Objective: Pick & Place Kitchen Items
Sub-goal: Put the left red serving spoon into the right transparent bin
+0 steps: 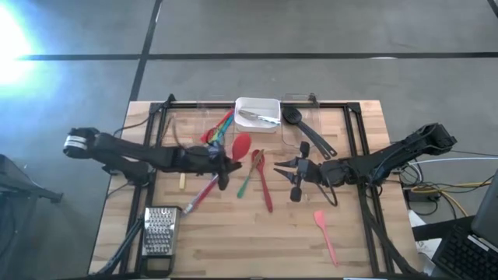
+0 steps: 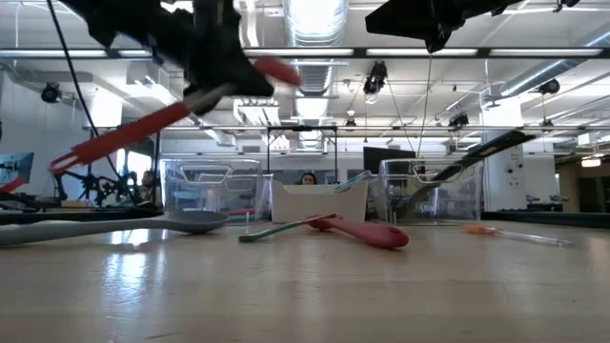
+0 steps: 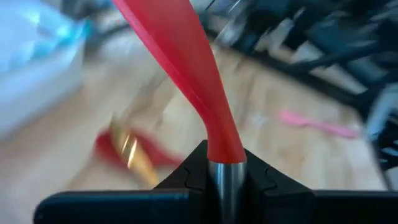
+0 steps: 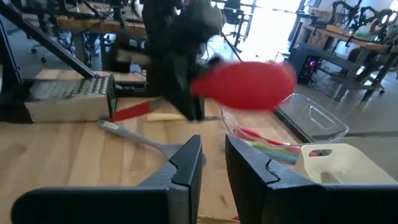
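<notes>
Left gripper (image 1: 224,165) mid-table, clamped on metal neck of red spoon (image 1: 240,145), lifted off wood, bowl toward far edge. Right gripper (image 1: 289,167) just right of center, above table, fingers (image 4: 186,163) slightly apart, nothing between them. Black slotted spoon (image 1: 296,193) lies beyond it. Pink spatula (image 1: 325,233) near front-right corner. Red-and-green utensils (image 1: 261,175) lie between grippers. White tray (image 1: 257,112) with metal cutlery at far edge. Grater (image 1: 160,230) near front-left corner.

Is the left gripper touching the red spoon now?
Touching. In the left wrist view the left gripper is shut on the red spoon, its handle clamped between the dark fingers.
</notes>
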{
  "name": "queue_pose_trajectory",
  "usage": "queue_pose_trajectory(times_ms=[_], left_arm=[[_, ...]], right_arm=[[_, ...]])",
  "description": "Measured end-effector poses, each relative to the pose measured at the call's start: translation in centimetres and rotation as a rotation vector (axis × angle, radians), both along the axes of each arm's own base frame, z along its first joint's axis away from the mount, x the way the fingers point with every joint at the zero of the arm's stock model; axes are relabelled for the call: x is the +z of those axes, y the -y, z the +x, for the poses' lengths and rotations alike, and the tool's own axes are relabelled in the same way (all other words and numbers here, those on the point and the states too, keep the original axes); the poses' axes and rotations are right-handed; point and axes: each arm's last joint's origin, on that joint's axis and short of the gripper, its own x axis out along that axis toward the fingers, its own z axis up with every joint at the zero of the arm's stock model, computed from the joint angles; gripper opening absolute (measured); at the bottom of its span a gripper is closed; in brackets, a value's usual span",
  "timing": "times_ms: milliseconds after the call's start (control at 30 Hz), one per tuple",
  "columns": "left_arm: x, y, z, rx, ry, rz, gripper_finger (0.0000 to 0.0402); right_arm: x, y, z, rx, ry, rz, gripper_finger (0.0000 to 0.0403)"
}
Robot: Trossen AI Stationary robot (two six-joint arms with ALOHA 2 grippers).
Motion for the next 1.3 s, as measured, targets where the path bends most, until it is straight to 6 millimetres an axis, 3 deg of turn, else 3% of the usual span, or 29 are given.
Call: queue_pose_trajectory(times_ms=[333, 567, 933, 1300], left_arm=[[4.3, 0.2, -0.2, -0.146, 0.337, 0.319, 0.0041], [5.3, 0.8, 0.8, -0.309, 0.528, 0.462, 0.0041], [6.3, 0.9, 2.5, -0.289, 0.722, 0.552, 0.0041], [7.5, 0.8, 6.3, -0.380, 0.763, 0.579, 0.0041]], right_arm=[[-0.5, -0.5, 1.1, 0.047, 0.052, 0.073, 0.0072], [-1.7, -1.1, 3.0, 0.068, 0.123, 0.002, 0.0097], [-2.0, -1.0, 4.4, 0.067, 0.267, -0.011, 0.0154], [-1.4, -0.8, 5.4, 0.099, 0.297, 0.018, 0.0176]])
